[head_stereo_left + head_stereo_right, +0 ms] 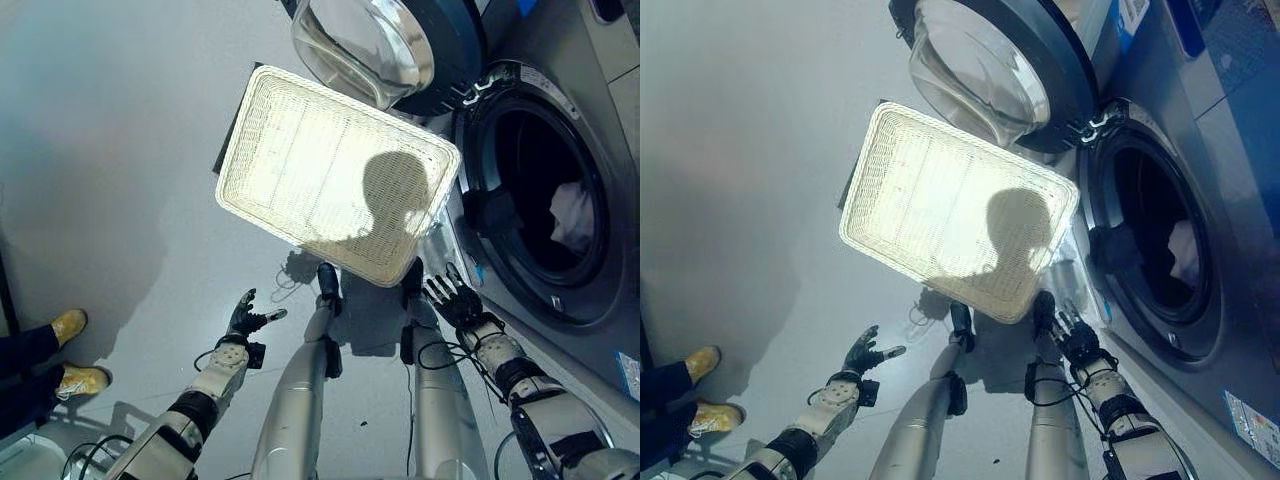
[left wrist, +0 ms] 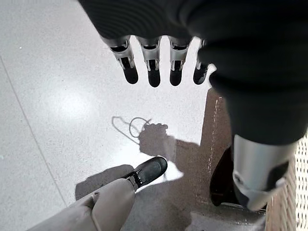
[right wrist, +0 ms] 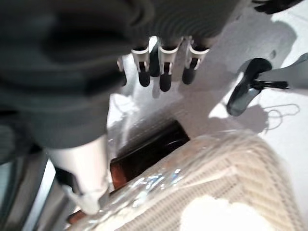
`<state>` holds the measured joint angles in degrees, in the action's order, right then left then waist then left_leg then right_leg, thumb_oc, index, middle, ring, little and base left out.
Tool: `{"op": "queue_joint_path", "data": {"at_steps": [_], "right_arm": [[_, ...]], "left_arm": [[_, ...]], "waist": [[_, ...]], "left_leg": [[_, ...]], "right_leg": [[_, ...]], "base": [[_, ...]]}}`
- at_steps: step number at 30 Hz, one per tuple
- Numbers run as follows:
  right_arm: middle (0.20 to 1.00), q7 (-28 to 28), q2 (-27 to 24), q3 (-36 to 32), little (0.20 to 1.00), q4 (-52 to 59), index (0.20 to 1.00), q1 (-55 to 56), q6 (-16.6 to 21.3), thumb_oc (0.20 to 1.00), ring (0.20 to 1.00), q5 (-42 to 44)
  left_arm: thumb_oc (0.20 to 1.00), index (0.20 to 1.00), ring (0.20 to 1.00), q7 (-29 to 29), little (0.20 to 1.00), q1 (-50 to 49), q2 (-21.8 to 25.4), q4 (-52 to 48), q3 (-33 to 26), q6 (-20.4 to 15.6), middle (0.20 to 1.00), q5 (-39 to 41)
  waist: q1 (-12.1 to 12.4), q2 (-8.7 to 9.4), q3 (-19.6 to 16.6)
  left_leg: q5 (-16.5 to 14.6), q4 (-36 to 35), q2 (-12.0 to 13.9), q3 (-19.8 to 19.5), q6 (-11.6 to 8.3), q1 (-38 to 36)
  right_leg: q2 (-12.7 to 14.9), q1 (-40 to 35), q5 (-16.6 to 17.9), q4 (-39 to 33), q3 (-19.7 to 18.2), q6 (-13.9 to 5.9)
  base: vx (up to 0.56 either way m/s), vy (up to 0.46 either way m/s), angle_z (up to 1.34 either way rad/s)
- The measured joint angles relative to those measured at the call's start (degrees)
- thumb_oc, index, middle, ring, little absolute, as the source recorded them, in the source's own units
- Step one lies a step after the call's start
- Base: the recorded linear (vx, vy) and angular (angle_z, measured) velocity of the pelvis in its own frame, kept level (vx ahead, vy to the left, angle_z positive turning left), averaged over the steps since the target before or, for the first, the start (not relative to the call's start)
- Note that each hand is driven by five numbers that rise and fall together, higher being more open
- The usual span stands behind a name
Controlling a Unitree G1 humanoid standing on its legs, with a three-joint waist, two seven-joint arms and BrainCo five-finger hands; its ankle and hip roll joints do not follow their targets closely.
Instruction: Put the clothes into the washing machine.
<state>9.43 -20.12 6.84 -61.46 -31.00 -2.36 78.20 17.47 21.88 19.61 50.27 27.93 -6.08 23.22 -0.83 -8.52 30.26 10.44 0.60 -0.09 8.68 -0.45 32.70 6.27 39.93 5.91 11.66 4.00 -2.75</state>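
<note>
Fingers on both hands were straight and held nothing: the left hand [image 1: 243,318] hung splayed over bare floor [image 1: 120,150], and the right hand [image 1: 455,297] was spread just beside the near corner of the white woven basket [image 1: 300,150], with no contact I could make out. The right wrist view showed its fingers [image 3: 165,79] relaxed above the basket's rim and a dark object on the floor beside it. The basket looked empty, its base lit and bare. The washing machine [image 1: 590,110] stood at the robot's right with its glass door [image 1: 370,45] swung wide above the basket, and pale and dark clothes [image 1: 572,215] were lying inside the drum, so by my reading the loading was done or close to it. One risk I judged was the open door: it overhung the basket's far end, and an arm raised carelessly could have knocked it. Another was the dark cloth near the drum's mouth, which might have caught in the seal if the door were shut on it. A person's yellow shoes [image 1: 70,325] stood at the robot's left, well apart from the hands but inside a wide swing. As for writing, a small label [image 1: 628,375] sat low on the machine's front, too small to make out.
</note>
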Motion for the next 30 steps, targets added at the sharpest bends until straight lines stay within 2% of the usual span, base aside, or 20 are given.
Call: {"op": "queue_joint_path", "data": {"at_steps": [6, 14, 15, 17, 18, 19, 20, 21, 23, 26, 30], "right_arm": [[1.0, -2.46, 0.49, 0.1, 1.0, 0.3, 1.0, -0.25, 1.14, 1.0, 1.0, -3.28], [1.0, -3.16, 0.39, 0.44, 1.0, -0.13, 1.0, -0.48, 1.31, 1.0, 1.0, -8.29], [1.0, -3.81, 1.12, 0.86, 1.0, -0.98, 1.0, -0.31, 1.67, 1.0, 1.0, -10.83], [1.0, -6.21, 1.58, 5.86, 1.0, -2.47, 1.0, 0.17, 5.32, 1.0, 1.0, -22.47], [1.0, -8.28, 0.97, 9.76, 1.0, -2.28, 1.0, 1.8, 7.74, 1.0, 1.0, -28.7], [1.0, -9.48, 0.95, 10.89, 1.0, -1.71, 1.0, 4.25, 9.61, 1.0, 1.0, -34.61], [1.0, -10.39, 1.55, 10.74, 1.0, -1.53, 1.0, 6.86, 11.63, 1.0, 1.0, -39.14], [1.0, -11.57, 3.03, 10.82, 1.0, -1.6, 1.0, 9.2, 13.72, 1.0, 1.0, -44.39], [1.0, -12.53, 3.45, 10.8, 1.0, -1.18, 1.0, 10.08, 15.69, 1.0, 1.0, -50.19], [1.0, -12.04, 2.02, 10.84, 1.0, -3.1, 1.0, 12.02, 16.07, 1.0, 1.0, -56.85], [1.0, -10.22, 2.39, 10.19, 1.0, -5.49, 1.0, 18.82, 14.66, 1.0, 1.0, -62.23]], "left_arm": [[1.0, 1.0, 1.0, 0.48, 1.0, -0.05, -2.99, 0.3, -1.2, -0.54, 1.0, 0.03], [1.0, 1.0, 1.0, -0.68, 1.0, -0.06, -3.03, 1.19, -2.25, -0.98, 1.0, 0.33], [1.0, 1.0, 1.0, -1.95, 1.0, -1.02, -3.04, 2.07, -2.74, -0.98, 1.0, 1.16], [1.0, 1.0, 1.0, -7.95, 1.0, -4.66, -3.5, 2.41, -5.94, -1.07, 1.0, 5.93], [1.0, 1.0, 1.0, -11.54, 1.0, -5.28, -4.62, 3.14, -9.32, -0.67, 1.0, 8.07], [1.0, 1.0, 1.0, -14.06, 1.0, -5.96, -5.06, 3.72, -11.09, -0.54, 1.0, 10.1], [1.0, 1.0, 1.0, -16.32, 1.0, -7.03, -4.26, 3.76, -10.94, -0.61, 1.0, 11.67], [1.0, 1.0, 1.0, -19.45, 1.0, -9.52, -2.19, 4.07, -11.25, -0.9, 1.0, 12.83], [1.0, 1.0, 1.0, -22.36, 1.0, -10.53, -0.28, 7.31, -11.75, -0.46, 1.0, 14.12], [1.0, 1.0, 1.0, -26.57, 1.0, -11.36, -0.83, 11.3, -13.26, 0.26, 1.0, 14.6], [1.0, 1.0, 1.0, -31.21, 1.0, -15.37, -1.9, 14.65, -14.71, 0.21, 1.0, 13.39]], "waist": [[-0.1, 0.1, 0.06], [0.06, 0.24, 0.01], [0.07, 0.6, -0.08], [0.06, 0.91, 0.01], [-0.15, 0.89, 0.03], [-0.06, 1.14, 0.02], [0.21, 2.21, -0.59], [0.79, 4.64, -2.31], [0.61, 6.65, -3.55], [0.51, 6.63, -3.79], [0.62, 6.5, -9.42]], "left_leg": [[-0.01, -0.18, 0.17, -0.44, 0.01, -2.63], [-0.09, -0.21, 0.17, -1.81, -0.12, -4.67], [-0.07, -0.11, 0.09, -2.46, -0.1, -5.56], [-0.17, 0.07, -0.12, -3.74, 0.0, -7.96], [-0.29, 0.14, -0.14, -4.62, -0.15, -9.81], [-0.15, 0.12, -0.06, -5.44, -0.06, -12.37], [-0.48, 0.02, 0.0, -6.16, -0.43, -15.09], [-1.64, 0.15, 0.29, -6.37, -0.86, -16.79], [-1.88, 0.08, 0.49, -6.49, -0.72, -17.57], [-1.76, -1.33, 0.85, -6.87, -0.61, -21.2], [-1.77, -4.25, 1.2, -7.41, -0.6, -25.75]], "right_leg": [[-0.23, -3.16, 0.26, -0.68, 0.32, 0.41], [-0.12, -6.09, -0.19, -0.98, 1.58, -0.01], [-0.02, -7.3, -0.42, -1.0, 1.87, -0.04], [0.12, -10.49, -1.0, -0.72, 2.38, -0.38], [0.25, -12.92, -1.51, -0.7, 3.38, -0.32], [0.19, -16.07, -1.97, -0.81, 3.77, 0.02], [0.01, -18.97, -3.52, -0.67, 3.75, -0.33], [-0.03, -20.55, -4.95, -0.11, 4.0, -0.07], [-0.14, -21.49, -5.4, 0.13, 4.18, 0.2], [-0.42, -26.06, -4.73, -2.05, 4.64, -0.37], [-1.21, -32.63, -3.54, -8.17, 5.69, -0.58]], "base": [[-0.04, 0.047, 0.02], [-0.02, 0.02, 0.09], [-0.05, 0.029, 0.19], [-0.04, 0.032, 0.3], [0.0, 0.017, 0.46], [0.0, 0.001, 0.58], [0.02, 0.015, 0.48], [0.03, 0.019, 0.26], [0.09, 0.012, 0.13], [0.11, -0.026, 0.15], [0.12, -0.026, 0.1]]}}
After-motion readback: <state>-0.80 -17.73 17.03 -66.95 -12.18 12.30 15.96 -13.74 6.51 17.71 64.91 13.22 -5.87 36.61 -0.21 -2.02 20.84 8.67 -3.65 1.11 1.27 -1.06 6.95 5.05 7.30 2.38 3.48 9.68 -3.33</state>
